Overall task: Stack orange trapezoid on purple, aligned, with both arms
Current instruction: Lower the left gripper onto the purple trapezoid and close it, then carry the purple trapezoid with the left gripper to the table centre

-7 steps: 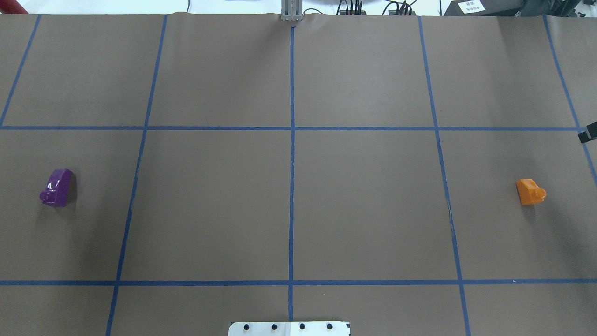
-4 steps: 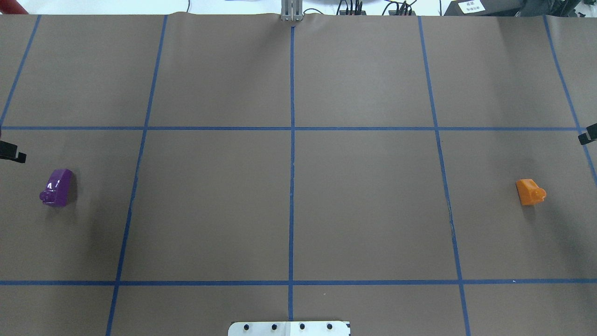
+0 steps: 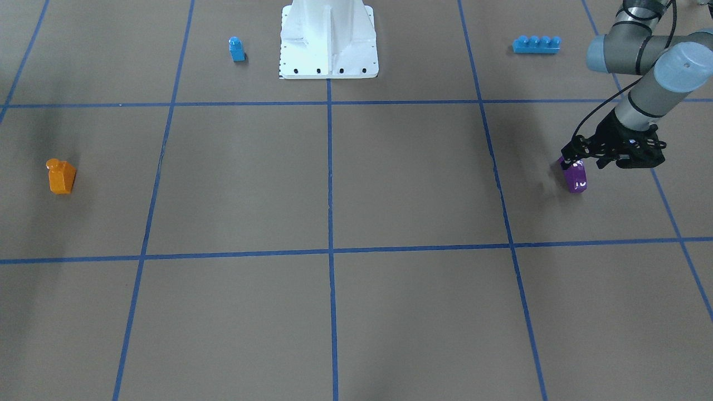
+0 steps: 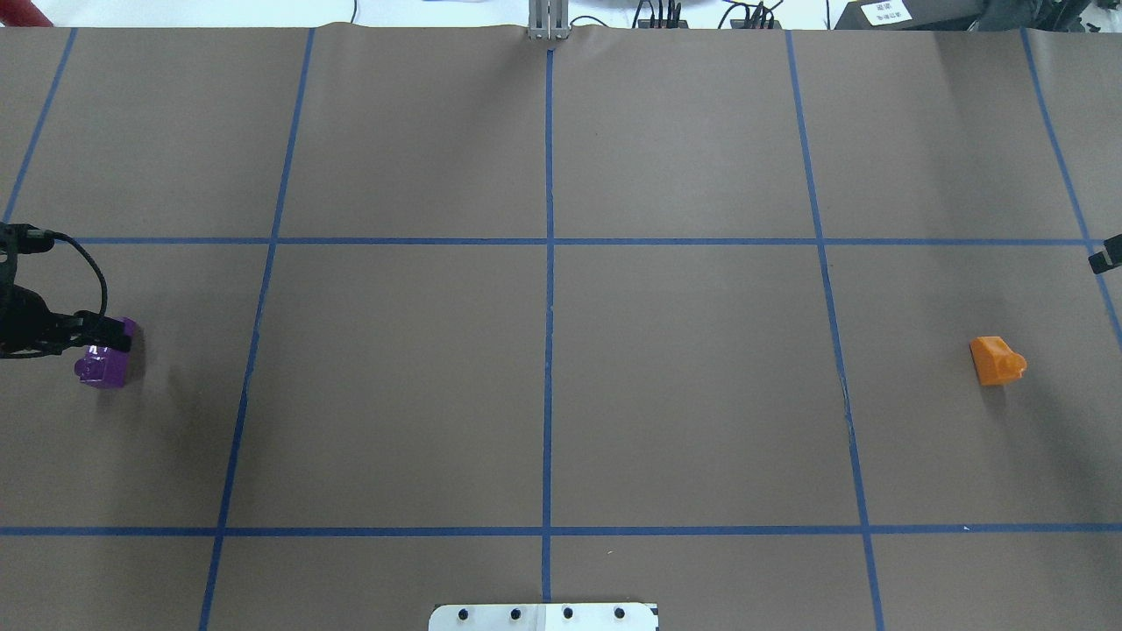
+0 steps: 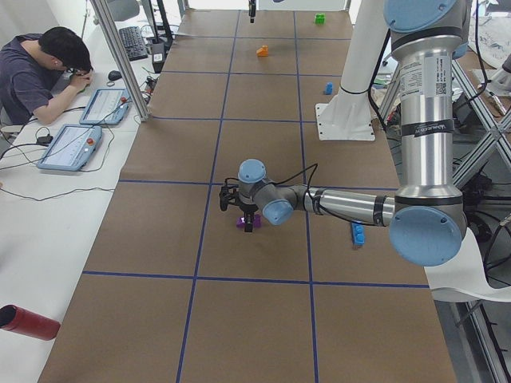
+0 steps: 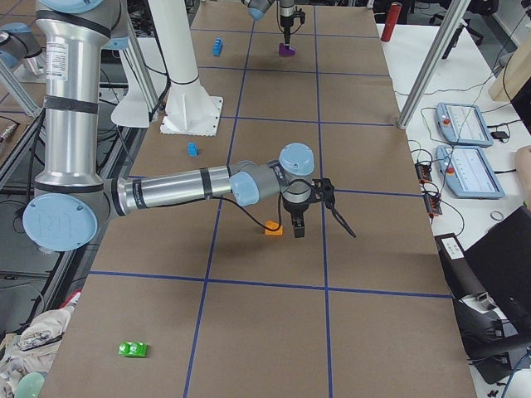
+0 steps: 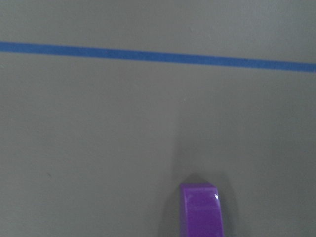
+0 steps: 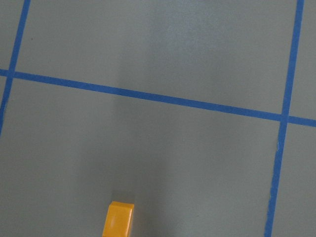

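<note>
The purple block (image 4: 103, 365) lies at the table's left side; it also shows in the front view (image 3: 575, 179) and at the bottom of the left wrist view (image 7: 201, 210). My left gripper (image 4: 105, 336) hangs over its far end, jaws apart and holding nothing (image 3: 574, 159). The orange trapezoid (image 4: 997, 360) lies at the table's right side (image 3: 61, 177) and shows at the bottom edge of the right wrist view (image 8: 118, 219). Of my right gripper (image 4: 1106, 254) only a tip shows at the overhead view's right edge. In the right side view it hangs (image 6: 297, 225) just beside the orange block (image 6: 274, 229). I cannot tell its state.
A small blue single-stud block (image 3: 237, 49) and a long blue four-stud brick (image 3: 536, 44) lie on either side of the white pedestal (image 3: 328, 39). A green block (image 6: 133, 349) lies beyond the right arm. An operator (image 5: 40, 72) sits at the side table.
My left gripper came in from the left edge and moved over the purple block's far end. The right gripper's tip has hardly shifted. Neither block has moved.
</note>
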`<action>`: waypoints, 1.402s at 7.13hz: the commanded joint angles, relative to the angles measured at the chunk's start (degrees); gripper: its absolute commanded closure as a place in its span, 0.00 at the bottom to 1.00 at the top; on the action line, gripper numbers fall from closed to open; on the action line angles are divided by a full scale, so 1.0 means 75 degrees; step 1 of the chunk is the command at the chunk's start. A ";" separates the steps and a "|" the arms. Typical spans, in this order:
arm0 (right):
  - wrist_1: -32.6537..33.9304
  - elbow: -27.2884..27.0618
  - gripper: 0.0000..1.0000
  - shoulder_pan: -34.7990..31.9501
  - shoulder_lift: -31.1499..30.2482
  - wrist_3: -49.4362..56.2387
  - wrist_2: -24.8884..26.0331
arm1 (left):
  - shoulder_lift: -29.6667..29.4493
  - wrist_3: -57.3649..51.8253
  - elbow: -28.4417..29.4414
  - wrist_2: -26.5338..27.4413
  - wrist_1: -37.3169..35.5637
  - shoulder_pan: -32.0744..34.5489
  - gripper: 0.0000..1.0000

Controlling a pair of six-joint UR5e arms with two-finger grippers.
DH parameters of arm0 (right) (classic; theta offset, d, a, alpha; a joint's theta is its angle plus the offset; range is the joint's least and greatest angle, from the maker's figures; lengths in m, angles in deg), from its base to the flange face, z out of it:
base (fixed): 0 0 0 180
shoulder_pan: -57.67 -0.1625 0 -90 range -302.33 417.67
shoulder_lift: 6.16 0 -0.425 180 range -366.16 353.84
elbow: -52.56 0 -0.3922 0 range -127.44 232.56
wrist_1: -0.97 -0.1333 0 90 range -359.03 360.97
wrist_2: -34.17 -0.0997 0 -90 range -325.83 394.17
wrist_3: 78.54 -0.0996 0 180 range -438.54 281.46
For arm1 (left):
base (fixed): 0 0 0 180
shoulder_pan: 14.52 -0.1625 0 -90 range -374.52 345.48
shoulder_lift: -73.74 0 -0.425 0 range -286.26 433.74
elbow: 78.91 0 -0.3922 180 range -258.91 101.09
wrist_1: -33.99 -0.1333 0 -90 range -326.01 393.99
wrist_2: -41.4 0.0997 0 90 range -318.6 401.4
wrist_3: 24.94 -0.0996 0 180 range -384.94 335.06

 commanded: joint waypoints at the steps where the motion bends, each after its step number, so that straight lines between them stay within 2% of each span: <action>1: 0.0000 0.0014 0.00 0.0003 -0.0001 -0.0008 0.0005 | -0.0018 0.0032 0.0033 0.0197 -0.0009 -0.0265 0.50; 2: 0.0000 0.0014 0.00 -0.0008 -0.0001 0.0003 0.0005 | 0.0005 0.0008 0.0034 0.0197 -0.0033 -0.0265 1.00; 4: 0.0000 0.0014 0.00 0.0004 -0.0001 -0.0008 0.0005 | 0.0040 -0.0062 -0.0036 0.0197 -0.0021 -0.0276 1.00; 5: 0.0000 0.0014 0.00 0.0004 -0.0001 0.0003 -0.0007 | 0.0017 -0.0062 -0.0327 0.0127 -0.0161 -0.0276 1.00; 6: 0.0000 0.0014 0.00 0.0004 -0.0001 0.0003 -0.0007 | -0.0087 -0.0062 -0.0956 0.0103 -0.1136 -0.0334 1.00; 7: 0.0000 0.0014 0.00 0.0004 -0.0001 0.0003 -0.0007 | -0.0692 -0.0051 -0.1717 0.0115 -0.2631 -0.0416 1.00; 8: 0.0000 0.0014 0.00 0.0004 -0.0001 0.0003 -0.0018 | -0.1649 -0.0016 -0.2003 0.0115 -0.3864 -0.0591 1.00; 9: 0.0000 0.0014 0.00 0.0004 -0.0001 0.0003 -0.0030 | -0.2703 0.0066 -0.1890 0.0173 -0.4596 -0.1092 1.00; 10: 0.0000 0.0014 0.00 0.0004 -0.0001 -0.0008 -0.0030 | -0.3560 0.0078 -0.1633 0.0208 -0.4928 -0.1503 1.00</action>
